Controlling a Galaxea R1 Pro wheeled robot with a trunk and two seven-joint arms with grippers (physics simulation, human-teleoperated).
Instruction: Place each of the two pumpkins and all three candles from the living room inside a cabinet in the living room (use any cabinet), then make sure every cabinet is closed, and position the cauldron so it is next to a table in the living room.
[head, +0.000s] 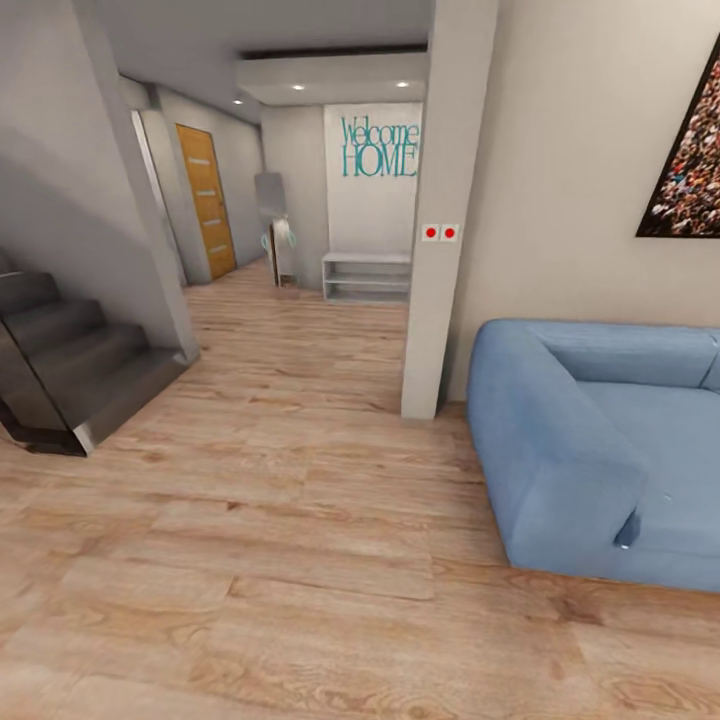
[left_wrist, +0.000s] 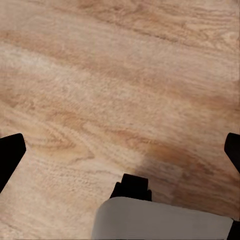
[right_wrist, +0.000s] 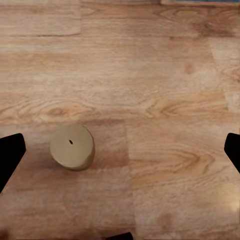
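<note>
**One candle upright on the wooden floor, seen beneath the right tool**

One candle (right_wrist: 72, 146) is shown in the right wrist view. It is stood on end on the wooden floor (right_wrist: 150, 75), its long axis vertical and its flat top with the small dark wick turned up toward the camera. The right tool (right_wrist: 120, 150) is represented by two dark fingertips (right_wrist: 10, 155) at opposite edges of the picture; the jaws are spread wide and nothing is held between them. The candle is seen between the two fingertips, nearer one of them, and is touched by neither.

In the left wrist view, the left tool (left_wrist: 120, 152) is likewise shown with its jaws spread wide and nothing gripped, over bare floor; part of a pale robot body (left_wrist: 160, 220) is included at the picture's edge.

In the head view, one blue sofa (head: 600, 450) is seen at the right against a wall, one dark staircase (head: 70, 360) at the left, and one low white shelf (head: 367, 277) beneath the lettering "Welcome HOME" (head: 380, 147) at the end of the hallway.
</note>
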